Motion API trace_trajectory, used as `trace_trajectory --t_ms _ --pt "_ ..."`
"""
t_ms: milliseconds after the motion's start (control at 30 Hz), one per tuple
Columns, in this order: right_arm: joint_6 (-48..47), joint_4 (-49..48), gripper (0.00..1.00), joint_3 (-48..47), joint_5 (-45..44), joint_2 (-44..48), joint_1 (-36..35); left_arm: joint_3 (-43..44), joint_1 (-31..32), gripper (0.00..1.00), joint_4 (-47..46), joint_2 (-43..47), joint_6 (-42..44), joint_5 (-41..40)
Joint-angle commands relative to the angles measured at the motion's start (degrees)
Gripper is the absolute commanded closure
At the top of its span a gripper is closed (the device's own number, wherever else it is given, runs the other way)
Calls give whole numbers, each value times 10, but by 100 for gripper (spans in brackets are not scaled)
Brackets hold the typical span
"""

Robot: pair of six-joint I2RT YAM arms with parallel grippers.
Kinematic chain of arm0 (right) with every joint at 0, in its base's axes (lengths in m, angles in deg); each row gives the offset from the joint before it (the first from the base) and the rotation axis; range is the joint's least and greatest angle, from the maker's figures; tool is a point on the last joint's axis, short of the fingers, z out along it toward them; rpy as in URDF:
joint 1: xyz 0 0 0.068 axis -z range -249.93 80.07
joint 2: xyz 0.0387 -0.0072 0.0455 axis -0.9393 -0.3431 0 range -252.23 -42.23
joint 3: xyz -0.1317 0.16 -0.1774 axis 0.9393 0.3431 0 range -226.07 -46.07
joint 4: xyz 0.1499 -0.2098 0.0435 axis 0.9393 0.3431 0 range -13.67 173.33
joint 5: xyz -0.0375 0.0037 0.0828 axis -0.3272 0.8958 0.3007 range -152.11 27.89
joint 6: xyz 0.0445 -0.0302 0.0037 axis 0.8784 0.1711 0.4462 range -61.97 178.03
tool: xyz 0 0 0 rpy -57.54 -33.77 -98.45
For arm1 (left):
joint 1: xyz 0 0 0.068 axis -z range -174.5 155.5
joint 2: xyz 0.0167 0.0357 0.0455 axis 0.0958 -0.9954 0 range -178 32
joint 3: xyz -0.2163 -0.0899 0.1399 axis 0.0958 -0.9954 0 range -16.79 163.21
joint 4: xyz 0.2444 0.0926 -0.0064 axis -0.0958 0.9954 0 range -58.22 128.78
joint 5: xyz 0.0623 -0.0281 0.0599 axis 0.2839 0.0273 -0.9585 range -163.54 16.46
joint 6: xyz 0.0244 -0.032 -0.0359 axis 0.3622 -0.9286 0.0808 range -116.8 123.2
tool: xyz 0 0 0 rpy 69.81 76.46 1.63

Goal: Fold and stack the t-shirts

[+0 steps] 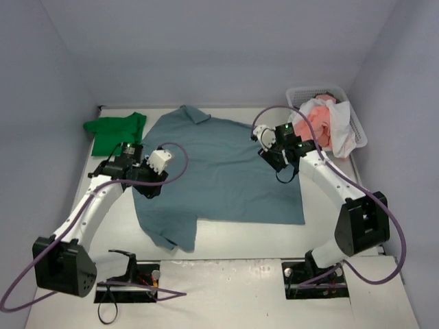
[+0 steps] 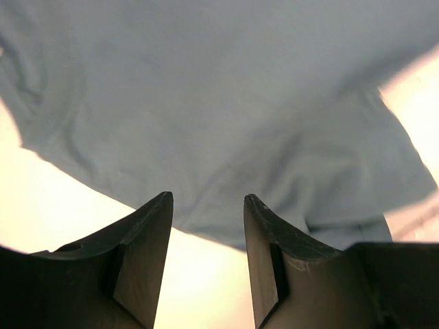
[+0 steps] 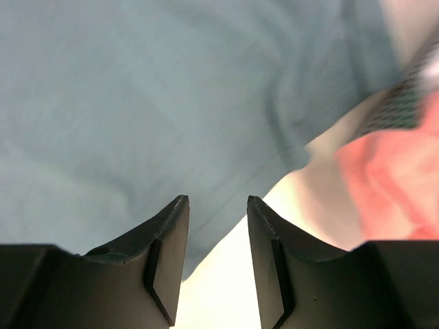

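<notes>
- No text, label, brand, number or sign can be read in any view.
- The teal t-shirt (image 1: pixel 226 171) beyond the fingers (image 2: pixel 147 233) is plain.

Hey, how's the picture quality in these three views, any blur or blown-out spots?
Top view: even, soft light, sharp across the blue shirt. Left wrist: the table is blown out to pale yellow, the fingers nearly black. Right wrist: blurred, worst on the basket and pink cloth at the right edge.

Both arms inward with wrists low, left hand (image 2: pixel 208 199) and right hand (image 3: pixel 217 199) each part-open and empty.
</notes>
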Motion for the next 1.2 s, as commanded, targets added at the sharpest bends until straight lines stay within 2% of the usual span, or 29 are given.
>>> trace_trajectory --t_ms 0,267,500,633,833,967,1167 --pt "-26 37 63 42 -3 27 -9 4 4 59 105 45 109 80" --pt "-99 33 62 120 72 60 -9 -61 5 59 147 119 219 95" --pt "-160 34 59 212 72 83 -9 -133 17 59 143 157 281 110" --pt "-180 36 59 255 64 106 -7 -162 33 59 121 147 281 92" --pt "-198 37 57 296 43 152 -2 -195 93 59 53 130 250 25" --pt "-212 39 49 320 42 184 8 -204 131 59 31 111 238 2" --pt "-230 39 46 334 42 184 29 -218 174 59 9 87 228 -28"
